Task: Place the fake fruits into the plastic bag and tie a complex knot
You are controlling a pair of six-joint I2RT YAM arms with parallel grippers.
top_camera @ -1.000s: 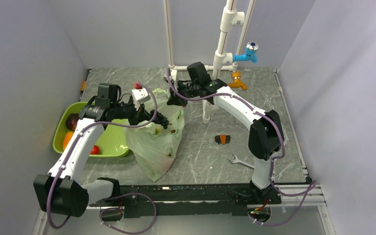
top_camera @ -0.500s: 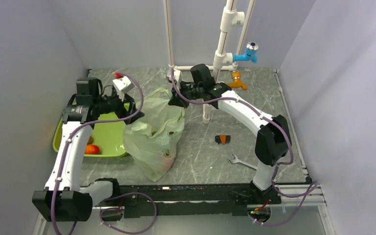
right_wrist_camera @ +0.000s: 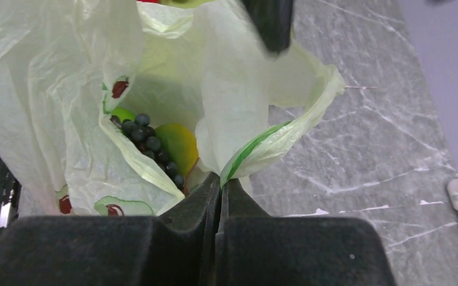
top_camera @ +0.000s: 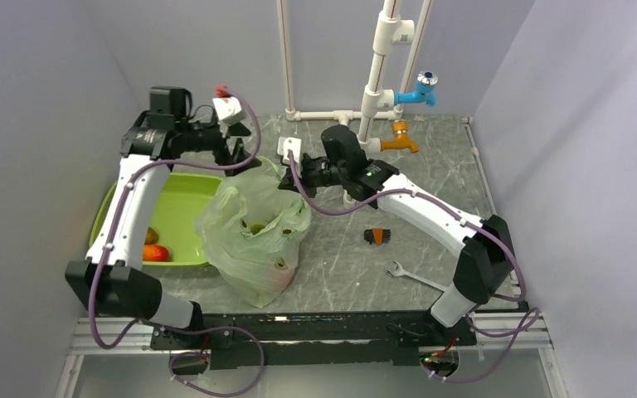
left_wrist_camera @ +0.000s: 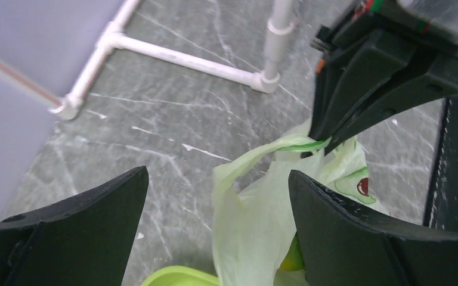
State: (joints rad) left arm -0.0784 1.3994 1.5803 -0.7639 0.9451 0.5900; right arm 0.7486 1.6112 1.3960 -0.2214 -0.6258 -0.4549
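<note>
The pale green plastic bag (top_camera: 245,240) stands open mid-table. My right gripper (top_camera: 288,177) is shut on its far rim, pinching the green-striped edge (right_wrist_camera: 256,146) between closed fingers (right_wrist_camera: 198,208). Inside the plastic bag (right_wrist_camera: 48,89) lie fake fruits: a yellow-green one (right_wrist_camera: 179,146), dark grapes (right_wrist_camera: 149,143) and a green one (right_wrist_camera: 122,113). My left gripper (top_camera: 236,151) hovers open above the bag's far-left side with nothing in it. A loop handle (left_wrist_camera: 256,161) rises below the gap of the left gripper (left_wrist_camera: 217,176). Red (top_camera: 157,253) and orange (top_camera: 150,237) fruits lie in the tray.
The lime-green tray (top_camera: 178,199) sits left of the bag. White pipes (top_camera: 375,83) with a blue tap (top_camera: 421,87) and an orange tap (top_camera: 400,138) stand at the back. An orange-and-black brush (top_camera: 375,236) and a wrench (top_camera: 406,274) lie right of the bag.
My left gripper has opened, left the bag's mouth and risen toward the back left. My right gripper has stayed shut on the rim and shifted slightly nearer.
</note>
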